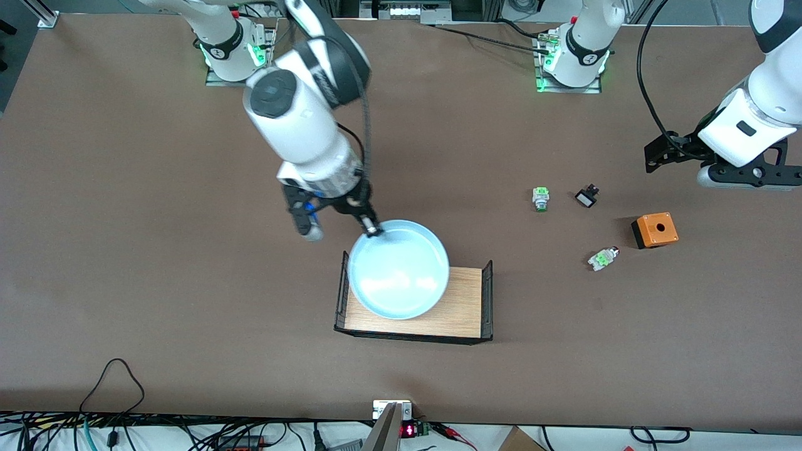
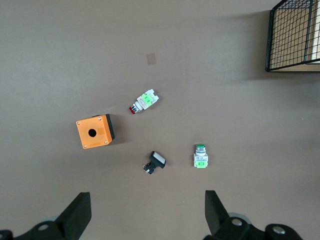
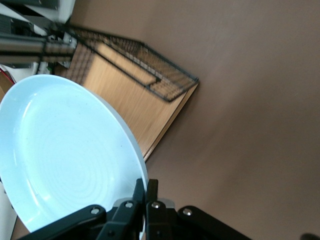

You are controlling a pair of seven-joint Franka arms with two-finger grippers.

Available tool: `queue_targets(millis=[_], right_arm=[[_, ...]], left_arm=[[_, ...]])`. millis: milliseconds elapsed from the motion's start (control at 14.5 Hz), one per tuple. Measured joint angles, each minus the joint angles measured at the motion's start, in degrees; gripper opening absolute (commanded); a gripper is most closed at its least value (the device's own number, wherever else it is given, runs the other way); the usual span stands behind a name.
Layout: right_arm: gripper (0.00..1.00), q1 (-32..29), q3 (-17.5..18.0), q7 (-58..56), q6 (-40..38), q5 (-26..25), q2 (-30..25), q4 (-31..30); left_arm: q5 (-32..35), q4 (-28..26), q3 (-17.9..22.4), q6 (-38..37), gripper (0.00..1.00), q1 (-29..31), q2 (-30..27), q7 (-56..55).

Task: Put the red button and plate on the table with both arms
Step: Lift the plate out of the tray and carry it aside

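Wooden tray [image 1: 460, 307] sits under the plate [image 1: 398, 269], which my right gripper [image 1: 373, 230] pinches at the rim. My left gripper [image 2: 145, 212] hangs wide open over the red button [image 2: 144, 102], which lies on its side, so that arm takes it.

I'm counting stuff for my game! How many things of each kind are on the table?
Push-button switches: 3 (red button, green-capped switch, black switch)
Orange box: 1
Plate: 0
Wooden tray: 1
Total: 5

Bright even overhead light, soft short shadows, white glare on plate [image 1: 398, 269], sharp focus in left wrist view
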Motion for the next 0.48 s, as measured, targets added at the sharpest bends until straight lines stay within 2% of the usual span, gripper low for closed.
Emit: queue_targets(millis=[207, 483], right_arm=[[0.00, -4.5, -0.1, -8.5, -7.9, 0.0, -5.1, -1.0], [0.00, -10.4, -0.2, -24.5, -16.7, 0.0, -9.0, -4.8]], left_arm=[[0.0, 0.0, 0.0, 0.0, 1.00, 0.0, 0.0, 0.0], [0.0, 0.0, 0.0, 0.0, 1.00, 0.0, 0.0, 0.0]])
